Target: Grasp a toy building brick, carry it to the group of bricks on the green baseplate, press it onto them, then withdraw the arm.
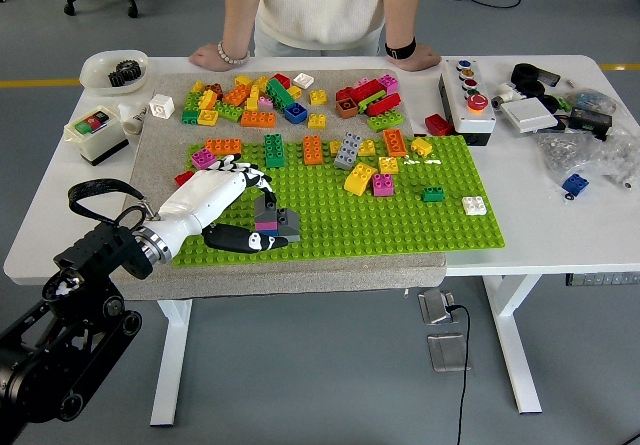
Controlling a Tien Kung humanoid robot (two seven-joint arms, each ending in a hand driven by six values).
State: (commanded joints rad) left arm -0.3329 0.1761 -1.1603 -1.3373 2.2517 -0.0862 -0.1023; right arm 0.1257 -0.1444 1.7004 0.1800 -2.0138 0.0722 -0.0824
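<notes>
Grey and pink bricks [274,220] are gripped between the left hand's [232,205] curled fingers and thumb, at the green baseplate's [400,220] near-left corner. Pressure should be applied straight down, studs aligned, before the fingers are released.

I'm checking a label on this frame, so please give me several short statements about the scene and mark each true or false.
1. The left hand is at a small grey-and-pink brick stack on the green baseplate. True.
2. The right hand is pressing a brick. False: it is out of view.
3. The person's hands rest on the table's far edge. True.
4. The white brick sits off the baseplate. False: it sits on it, near its right edge.
</notes>
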